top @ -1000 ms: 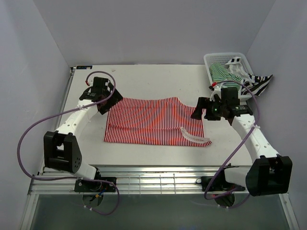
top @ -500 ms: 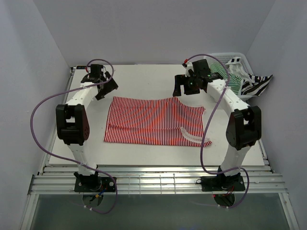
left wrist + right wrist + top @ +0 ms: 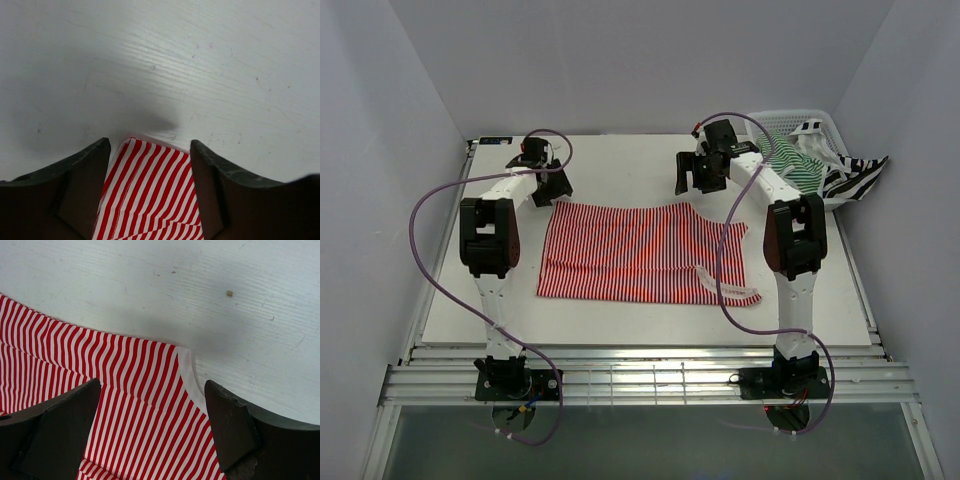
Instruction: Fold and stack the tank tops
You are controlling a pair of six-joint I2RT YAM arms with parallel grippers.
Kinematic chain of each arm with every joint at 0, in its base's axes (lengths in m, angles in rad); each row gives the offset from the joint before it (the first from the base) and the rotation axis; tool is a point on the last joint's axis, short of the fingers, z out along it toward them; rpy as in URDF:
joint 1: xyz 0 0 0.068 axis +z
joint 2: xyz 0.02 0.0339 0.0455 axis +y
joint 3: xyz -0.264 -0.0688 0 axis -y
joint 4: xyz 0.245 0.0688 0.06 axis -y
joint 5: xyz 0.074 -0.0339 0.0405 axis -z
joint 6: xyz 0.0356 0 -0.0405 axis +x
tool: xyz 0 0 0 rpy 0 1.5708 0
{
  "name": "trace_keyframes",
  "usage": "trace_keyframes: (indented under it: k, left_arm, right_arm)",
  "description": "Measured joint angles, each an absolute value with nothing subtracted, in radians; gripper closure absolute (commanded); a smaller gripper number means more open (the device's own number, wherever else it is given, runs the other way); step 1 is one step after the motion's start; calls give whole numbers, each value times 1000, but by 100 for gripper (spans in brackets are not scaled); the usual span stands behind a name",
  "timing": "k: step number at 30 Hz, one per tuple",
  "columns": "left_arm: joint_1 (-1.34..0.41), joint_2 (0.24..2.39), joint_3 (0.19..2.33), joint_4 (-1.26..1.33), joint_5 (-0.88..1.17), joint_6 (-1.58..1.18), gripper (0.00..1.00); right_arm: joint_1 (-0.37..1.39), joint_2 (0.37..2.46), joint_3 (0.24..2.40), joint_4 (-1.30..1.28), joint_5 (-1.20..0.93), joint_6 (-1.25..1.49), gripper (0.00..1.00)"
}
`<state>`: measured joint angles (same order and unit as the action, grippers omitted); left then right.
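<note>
Red-striped top is lying flat on table; looking thin, floppy, prob. light & creasing easily. Left gripper is straddling far-left corner, fingers apart; right gripper is gaping over far-right edge. Best pinching those far corners.

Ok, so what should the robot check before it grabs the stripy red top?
1. Red-and-white top spread on the table: ok.
2. Left pincer over the top's far left corner: ok.
3. Right pincer over its far right corner: ok.
4. Both pincers open: ok.
5. Pincers touching the cloth: right one no, left one cannot tell.
6. Green-and-white top and black-and-white top out of the way at the basket: ok.
</note>
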<state>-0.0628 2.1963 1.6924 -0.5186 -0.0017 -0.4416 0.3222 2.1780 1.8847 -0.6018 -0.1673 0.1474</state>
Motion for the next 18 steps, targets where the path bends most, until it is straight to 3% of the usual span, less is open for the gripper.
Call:
trace_keyframes:
  k: [2,3,9,12,14,18]
  left_arm:
    - [-63,2206,1701,-514,12,-436,42]
    - [-63,2211,1701,-514,16,-434,53]
    - [-61,2218,1685,-490,42,-421,69]
    - [-61,2211,1665,-468,43,-418,85]
    - [-61,2210,1662,-465,43,-418,100]
    - [-61,2210,1662,-462,43,-415,100]
  right_arm:
    - [322,2180,1885,-602,-168,150,10]
    - [322,2181,1885,-602,-169,150,10]
    - [322,2181,1884,-601,-175,152,10]
    - [323,2181,1884,-601,-175,154,10]
    - [323,2184,1884,-600,-174,154,10]
    - [329,2209,1885,-600,-164,155,8]
